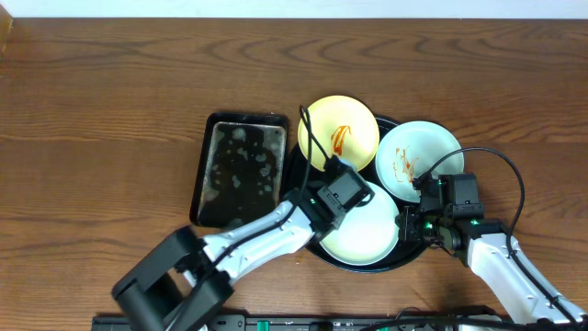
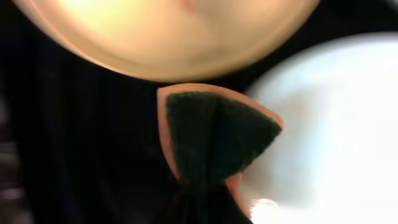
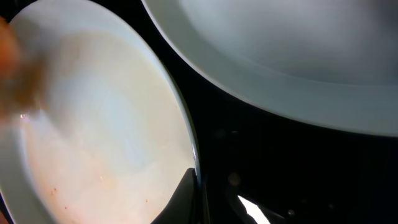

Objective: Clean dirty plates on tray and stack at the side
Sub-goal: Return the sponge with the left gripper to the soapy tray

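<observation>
Looked mid-wipe: left gripper (image 1: 342, 190) pinched a folded green-orange sponge (image 2: 214, 134) at the pale mint-white round plate (image 1: 360, 234) on the near side of the glossy black round tray (image 1: 411, 255). Right gripper (image 1: 430, 204) jaws: shut. Next: firm scrubbing.

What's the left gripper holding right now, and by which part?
The left gripper pinches a folded sponge, dark green with an orange edge, by its narrow folded end; the wider end fans out.
</observation>
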